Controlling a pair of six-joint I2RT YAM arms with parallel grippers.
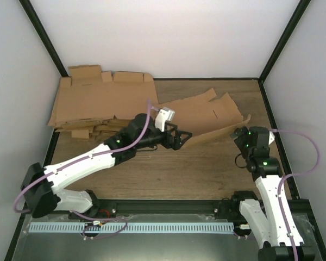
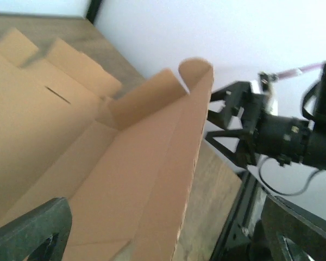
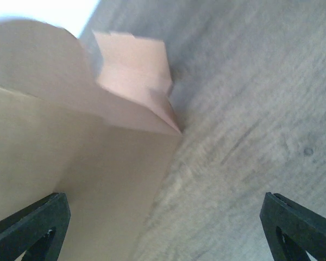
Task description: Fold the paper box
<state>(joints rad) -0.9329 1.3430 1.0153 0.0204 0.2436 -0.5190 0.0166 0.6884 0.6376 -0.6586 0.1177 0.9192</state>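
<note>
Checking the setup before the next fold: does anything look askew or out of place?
The paper box lies skewed on the table, its near wall standing while the far flaps lie flat. The pile of blanks at the rear left is ragged, its sheets fanned out and jutting past the rear left corner.

A brown wood-grain table [image 1: 168, 174] spreads beneath the jaws of the left gripper [image 1: 182, 140] and the right gripper [image 1: 239, 136]. Beyond the jaws rises a plain white back wall [image 1: 168, 38]. A pale left wall [image 1: 16, 109] stands outward of the left jaws and a pale right wall [image 1: 309, 81] outward of the right jaws, each joined to the back by slanting black frame posts [image 1: 43, 38]. Behind the jaws, along the table's near edge, runs a pale slotted rail [image 1: 152, 225]. The light is soft and even.
</note>
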